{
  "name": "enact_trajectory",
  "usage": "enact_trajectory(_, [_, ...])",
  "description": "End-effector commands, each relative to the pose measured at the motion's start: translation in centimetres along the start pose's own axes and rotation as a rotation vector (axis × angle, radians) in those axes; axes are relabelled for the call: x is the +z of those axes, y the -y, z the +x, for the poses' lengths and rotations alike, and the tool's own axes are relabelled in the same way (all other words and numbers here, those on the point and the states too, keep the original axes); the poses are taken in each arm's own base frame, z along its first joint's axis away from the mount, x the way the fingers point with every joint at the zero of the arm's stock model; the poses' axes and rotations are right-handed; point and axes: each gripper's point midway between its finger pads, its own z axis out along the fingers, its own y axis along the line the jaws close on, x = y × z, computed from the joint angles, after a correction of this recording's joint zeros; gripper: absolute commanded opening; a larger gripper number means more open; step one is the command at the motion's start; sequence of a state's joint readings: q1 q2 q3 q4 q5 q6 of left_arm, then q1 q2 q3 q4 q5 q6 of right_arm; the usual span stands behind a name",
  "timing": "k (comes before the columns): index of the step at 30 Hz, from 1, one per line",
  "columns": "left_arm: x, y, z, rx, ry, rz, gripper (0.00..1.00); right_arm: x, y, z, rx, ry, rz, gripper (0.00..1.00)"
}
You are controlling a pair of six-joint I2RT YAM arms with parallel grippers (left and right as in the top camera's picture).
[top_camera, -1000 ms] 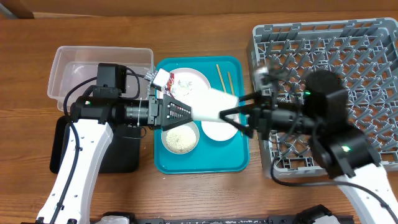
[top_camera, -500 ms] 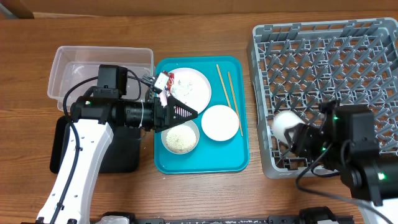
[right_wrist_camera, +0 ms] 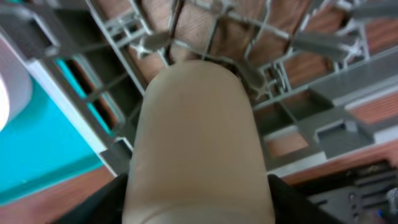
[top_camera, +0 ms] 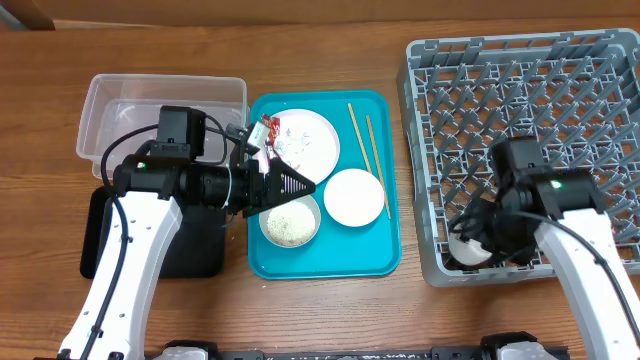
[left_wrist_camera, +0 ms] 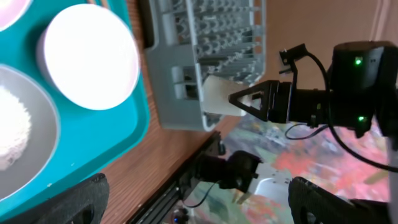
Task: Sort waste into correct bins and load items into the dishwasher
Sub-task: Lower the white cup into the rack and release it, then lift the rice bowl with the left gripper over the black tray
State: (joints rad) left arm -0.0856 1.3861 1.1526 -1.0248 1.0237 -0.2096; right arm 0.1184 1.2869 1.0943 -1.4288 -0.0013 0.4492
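Note:
My right gripper is opening to release the small white cup low in the front left corner of the grey dish rack. The cup also shows in the overhead view and the left wrist view. My left gripper is open and empty above the teal tray. On the tray lie a flat plate, a red wrapper, an upturned white bowl, a bowl of rice and two chopsticks.
A clear tub stands at the back left. A black tray lies in front of it, partly under my left arm. The rack's upright pegs surround the cup. Bare wooden table runs along the front edge.
The right gripper carried the cup from above the teal tray over to the rack and lowered it into the front left corner. The left gripper stays open and has barely moved.

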Motion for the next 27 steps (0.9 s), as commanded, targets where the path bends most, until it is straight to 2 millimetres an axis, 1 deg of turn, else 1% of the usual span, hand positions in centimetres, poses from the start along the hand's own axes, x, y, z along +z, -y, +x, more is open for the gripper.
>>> enact_trajectory(1, [-0.1, -1.3, -0.2, 0.005, 0.011, -0.092, 0.95, -0.4, -0.6, -0.8, 0.002, 0.028, -0.029, 0.92])
enact_trajectory(2, [-0.1, -1.5, -0.2, 0.004, 0.013, -0.105, 0.95, -0.6, -0.8, -1.1, 0.010, 0.044, -0.038, 1.00])
enact_trajectory(5, [0.0, -1.5, -0.1, 0.008, 0.010, -0.112, 0.94, -1.6, -1.6, -2.1, 0.016, 0.113, -0.090, 1.00])
enact_trajectory(7, [0.4, -1.7, 0.1, 0.019, 0.000, -0.136, 0.91, -2.9, -2.2, -2.8, 0.013, 0.174, -0.134, 0.97])
enact_trajectory(10, [1.4, -2.9, 0.7, 0.057, -0.022, -0.259, 0.88, -6.2, -3.3, -3.7, -0.002, 0.298, -0.237, 0.96])
enact_trajectory(12, [1.9, -4.4, 1.0, 0.064, -0.026, -0.403, 0.86, -8.7, -4.5, -4.0, -0.045, 0.389, -0.337, 0.96])
enact_trajectory(14, [2.1, -6.1, 1.1, 0.074, -0.007, -0.574, 0.86, -11.5, -6.2, -3.8, -0.107, 0.476, -0.472, 0.96])
enact_trajectory(16, [1.7, -7.5, 1.0, 0.070, 0.045, -0.750, 0.86, -13.8, -7.4, -3.4, -0.148, 0.535, -0.583, 1.00])
enact_trajectory(18, [1.7, -7.9, 0.7, 0.084, 0.096, -0.845, 0.86, -15.3, -8.1, -3.0, -0.176, 0.572, -0.649, 1.00])
enact_trajectory(20, [2.9, -7.3, 0.5, 0.142, 0.120, -0.854, 0.85, -16.1, -8.6, -2.5, -0.199, 0.580, -0.698, 1.00])
enact_trajectory(23, [4.9, -6.4, 0.0, 0.224, 0.140, -0.843, 0.82, -16.4, -9.4, -1.7, -0.230, 0.543, -0.752, 1.00])
enact_trajectory(25, [5.6, -6.6, 0.0, 0.253, 0.138, -0.876, 0.80, -16.4, -10.1, -1.1, -0.276, 0.515, -0.786, 1.00])
enact_trajectory(27, [6.6, -7.6, 0.3, 0.253, 0.110, -0.913, 0.77, -16.5, -10.7, -0.5, -0.331, 0.492, -0.819, 1.00])
